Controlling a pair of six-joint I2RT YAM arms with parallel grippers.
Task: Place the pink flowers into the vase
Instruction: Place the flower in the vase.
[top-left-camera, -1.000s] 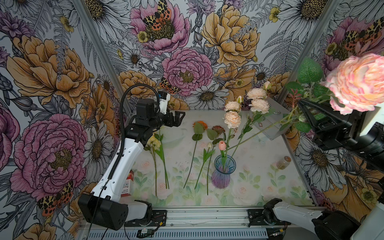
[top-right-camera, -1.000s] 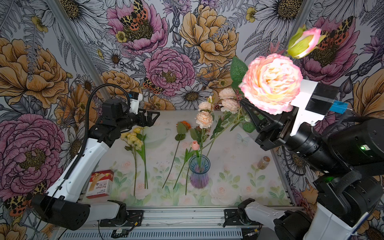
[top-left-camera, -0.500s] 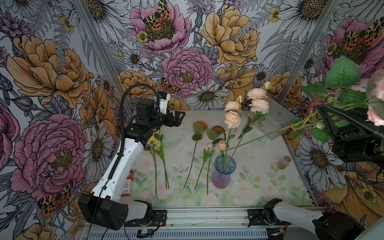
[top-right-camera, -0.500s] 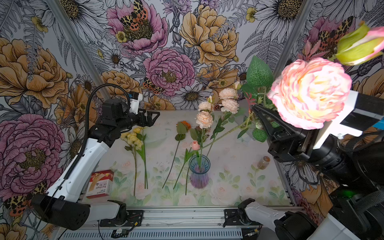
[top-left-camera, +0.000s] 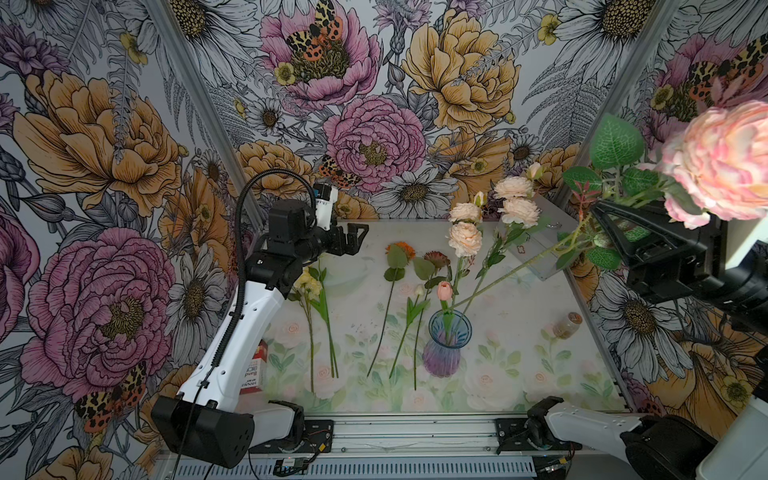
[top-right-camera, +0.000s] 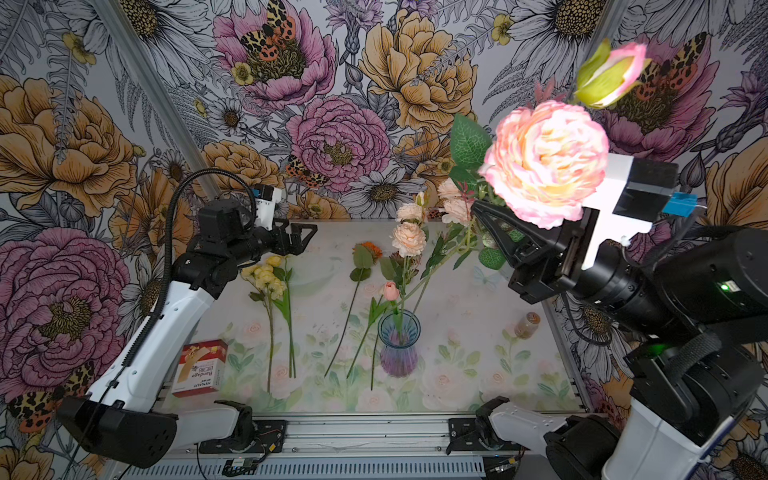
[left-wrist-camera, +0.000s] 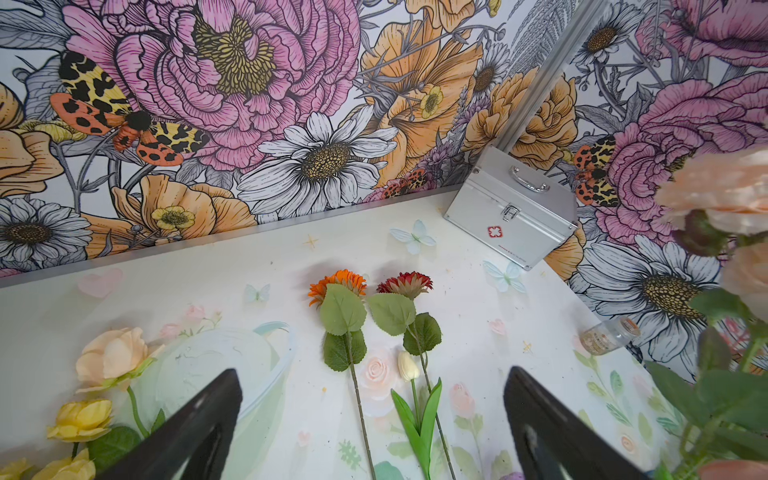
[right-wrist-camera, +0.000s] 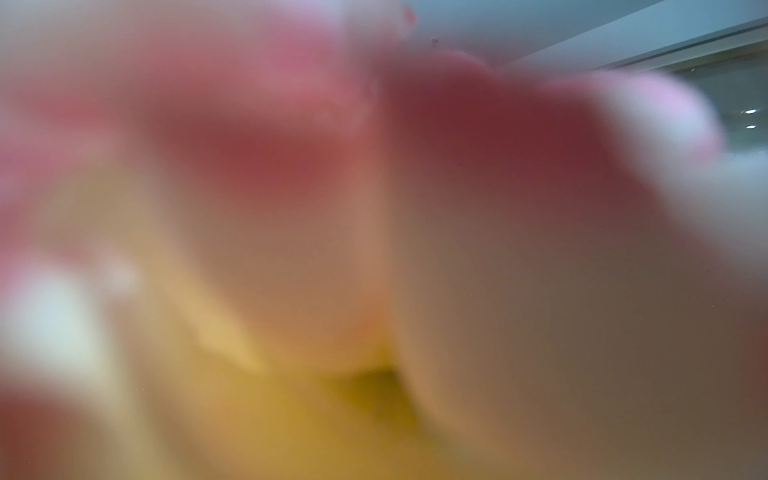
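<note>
Two long sprays of the pink flowers (top-left-camera: 465, 239), ruffled fabric blooms on thin leafy stems, stand in the vase (top-left-camera: 446, 345) with a short salmon tulip (top-left-camera: 444, 290). The vase is ribbed translucent glass, blue at its flared rim and purple at its bulbous body. It stands upright near the middle of the bench (top-left-camera: 519, 374), closer to the near edge.

The right pincer (top-right-camera: 484, 216) is clamped on a third spray (top-right-camera: 548, 166), held high above the right edge. Its layered pink-and-cream bloom looms close to the camera, and its stem slants down to the vase mouth. The right wrist view shows only blurred petals.

The left pincer (top-left-camera: 353, 237) hangs wide open and empty above the far left part, over yellow flowers (top-left-camera: 309, 284). An orange daisy (top-left-camera: 401, 249) and a dark red daisy (top-left-camera: 436, 258) lie flat at mid-bench.

The bench is matte white, printed with pale roses and leaves. A brushed metal case (left-wrist-camera: 511, 216) sits in the far right corner. Bold floral wallpaper (top-left-camera: 104, 145) covers the walls.
</note>
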